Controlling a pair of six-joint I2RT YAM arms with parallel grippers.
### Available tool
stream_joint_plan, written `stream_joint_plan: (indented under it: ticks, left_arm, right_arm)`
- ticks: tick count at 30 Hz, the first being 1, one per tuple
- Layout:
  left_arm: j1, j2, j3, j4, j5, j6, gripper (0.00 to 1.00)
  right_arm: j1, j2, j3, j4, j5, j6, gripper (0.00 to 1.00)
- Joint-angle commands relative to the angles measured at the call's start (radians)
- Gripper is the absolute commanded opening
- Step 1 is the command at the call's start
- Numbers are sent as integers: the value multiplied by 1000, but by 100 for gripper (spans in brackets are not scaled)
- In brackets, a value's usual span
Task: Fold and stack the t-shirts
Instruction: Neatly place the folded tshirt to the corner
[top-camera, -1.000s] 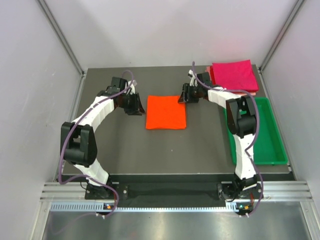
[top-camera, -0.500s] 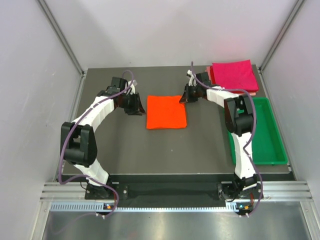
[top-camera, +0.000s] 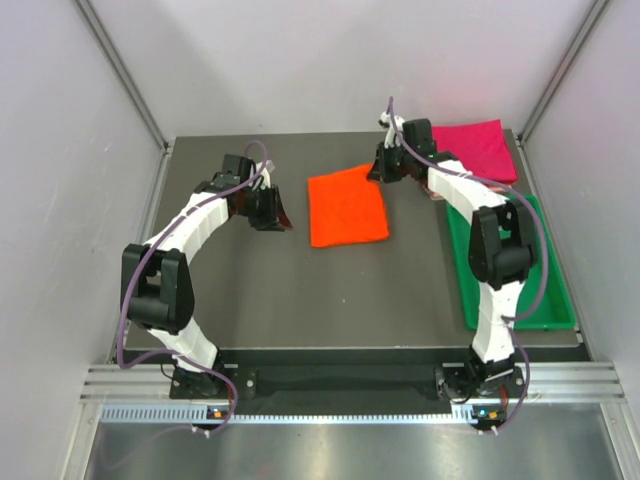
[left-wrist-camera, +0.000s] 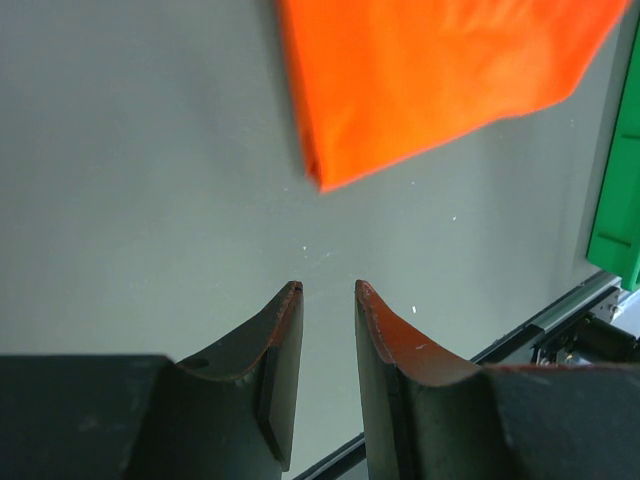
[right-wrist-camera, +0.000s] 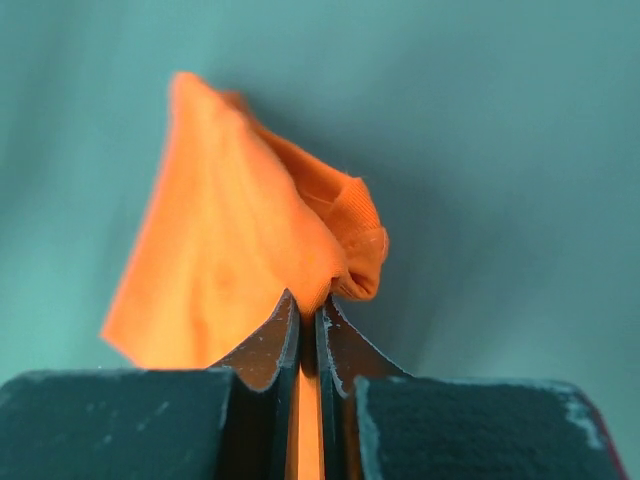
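Observation:
The folded orange t-shirt (top-camera: 347, 206) lies on the grey table, tilted, its far right corner raised. My right gripper (top-camera: 381, 166) is shut on that corner; in the right wrist view the gripper (right-wrist-camera: 307, 305) pinches a bunched fold of the orange t-shirt (right-wrist-camera: 240, 250). The folded magenta t-shirt (top-camera: 487, 148) lies at the back right, just behind my right arm. I cannot make out the pale pink shirt. My left gripper (top-camera: 279, 216) hovers left of the orange shirt, slightly open and empty (left-wrist-camera: 326, 290); the orange shirt's near corner (left-wrist-camera: 420, 80) lies ahead of it.
A green plastic tray (top-camera: 545, 275) stands along the right edge of the table, also showing at the right of the left wrist view (left-wrist-camera: 620, 200). White walls close in on both sides and the back.
My right gripper has moved toward the back right with the orange shirt's corner. The shirt slid right and turned. The left arm has not moved.

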Motion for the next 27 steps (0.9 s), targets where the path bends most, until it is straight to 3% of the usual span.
stream_joint_plan:
  ticks: [1,9,22,27]
  left_arm:
    - [-2,-15,-1,36,34,16,33]
    - [-2,-35,-8,34,25,18,33]
    - [-5,-27,-12,34,19,20,33]
    - [-3,-16,-11,33,20,21,32]
  right_arm:
    - [-5,-134,26,-16,87,-121,0]
    - [-58,-258,22,-79,193,-236,0]
    - [-203,-248,253,-296,129,-343,0]
    - [-228,-257,290,-307,140,-353,0]
